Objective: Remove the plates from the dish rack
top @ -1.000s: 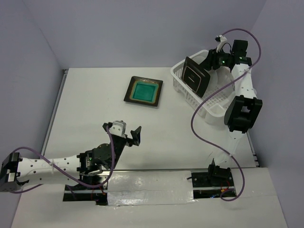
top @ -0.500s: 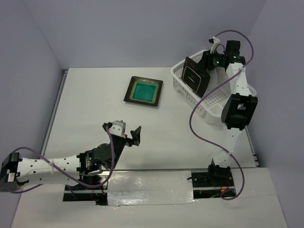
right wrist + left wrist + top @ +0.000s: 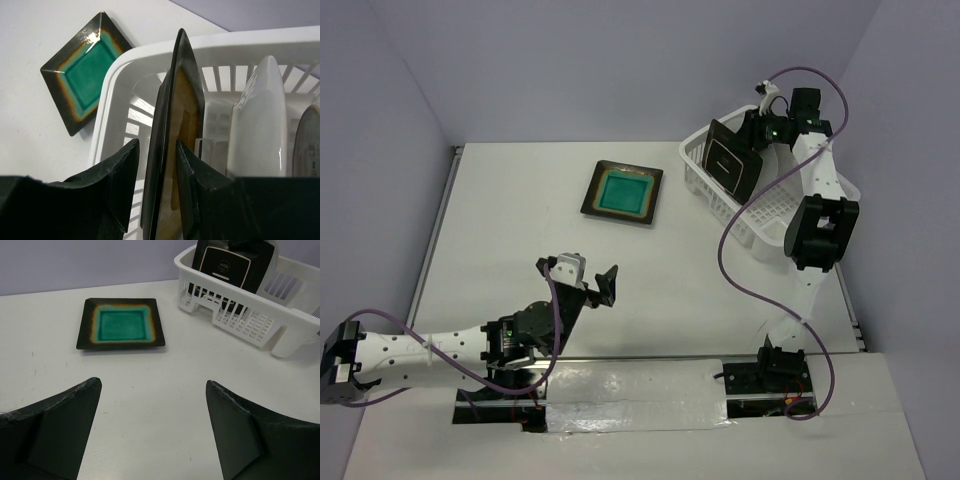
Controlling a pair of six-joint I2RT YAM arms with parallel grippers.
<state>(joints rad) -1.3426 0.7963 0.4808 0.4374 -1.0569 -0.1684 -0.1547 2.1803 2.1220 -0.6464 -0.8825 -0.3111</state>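
Observation:
The white dish rack (image 3: pixel 762 240) stands at the back right; it also shows in the left wrist view (image 3: pixel 245 320) and the right wrist view (image 3: pixel 240 42). The amber-centred square plate (image 3: pixel 732 160) stands on edge in it (image 3: pixel 165 125). My right gripper (image 3: pixel 760 135) straddles its top edge (image 3: pixel 157 142), jaws open, a thin gap on each side. Two round plates stand behind it, one white underside (image 3: pixel 260 115) and another (image 3: pixel 306 145). The teal-centred square plate (image 3: pixel 622 192) lies flat on the table (image 3: pixel 121 325). My left gripper (image 3: pixel 582 272) is open and empty (image 3: pixel 153 382), well short of it.
A purple cable (image 3: pixel 740 240) loops from the right arm down in front of the rack. The side walls stand close on the left and right. The table's metal edge rail (image 3: pixel 435 230) runs along the left.
The right arm's wrist and elbow have shifted slightly back and left over the rack, the gripper staying at the amber plate. The left arm and the teal plate have not moved.

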